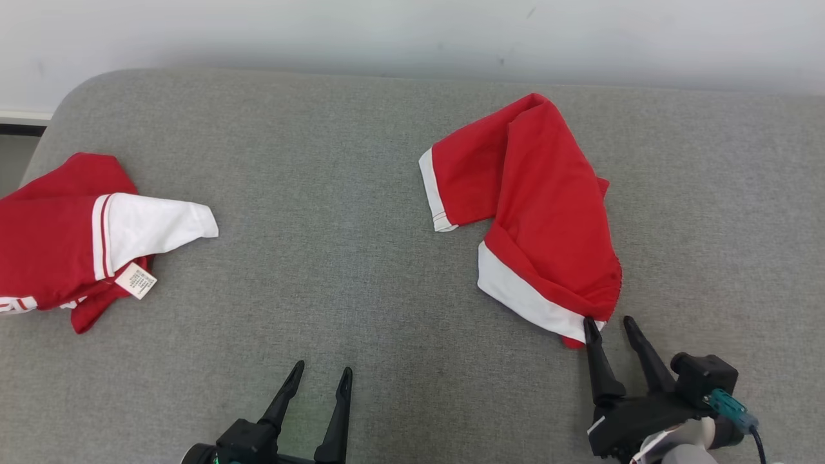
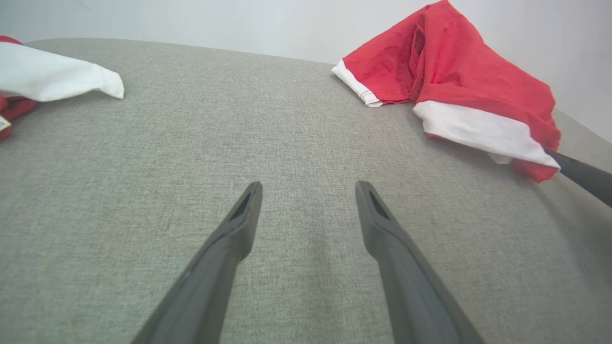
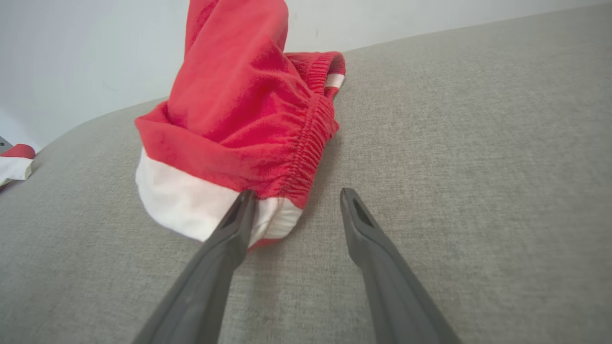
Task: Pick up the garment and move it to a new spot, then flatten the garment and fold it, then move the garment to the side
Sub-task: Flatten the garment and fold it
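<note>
Head view counts two red-and-white garments on the grey fabric surface (image 1: 361, 193): a crumpled garment (image 1: 541, 212) at right and a second garment (image 1: 58, 245) at the far left edge. Of two grippers, the left gripper (image 1: 322, 370) stands spread over bare fabric, well apart from both. The right gripper (image 1: 609, 320), also spread, sits at the crumpled garment's near corner, one fingertip touching its white hem.

Second garment (image 1: 51, 238): cut off by head view's left edge; extent unknown. Care label (image 1: 136, 281): print too small to read. Garment (image 1: 535, 212): upper part cropped by right wrist view's top edge; near corner partly behind fingertip of right end effector (image 1: 609, 325). Left end effector (image 1: 320, 377): base cropped at bottom edge.
</note>
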